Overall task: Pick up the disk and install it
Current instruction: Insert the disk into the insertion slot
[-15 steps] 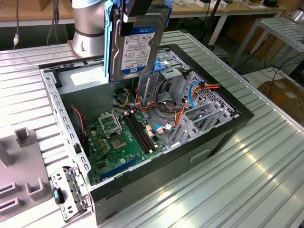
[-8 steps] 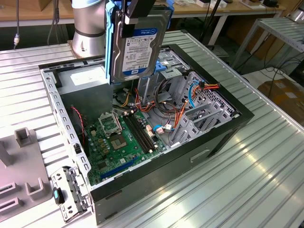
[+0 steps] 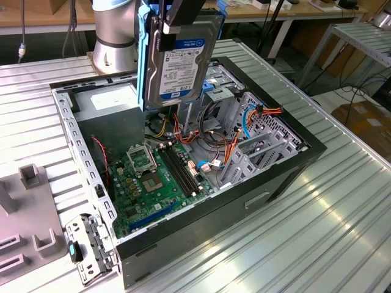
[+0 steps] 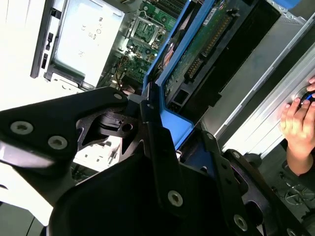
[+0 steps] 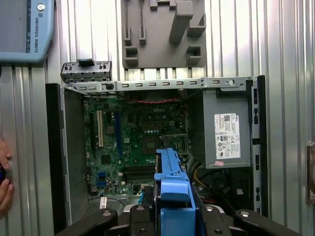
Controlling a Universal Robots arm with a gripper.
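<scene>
My hand (image 3: 178, 18) grips the disk (image 3: 183, 61) upright above the open computer case (image 3: 256, 201); seating it, I reckon, calls for squaring it to the drive bay (image 3: 241, 101).

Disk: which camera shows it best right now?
The exterior view: the disk hangs upright above the open computer case, its labelled face and blue rails plain. The second wrist view shows its circuit-board side obliquely; the first wrist view shows a blue rail end in the gripper.

Disk (image 4: 198, 53), seemingly in end effector (image 4: 145, 105)
</scene>
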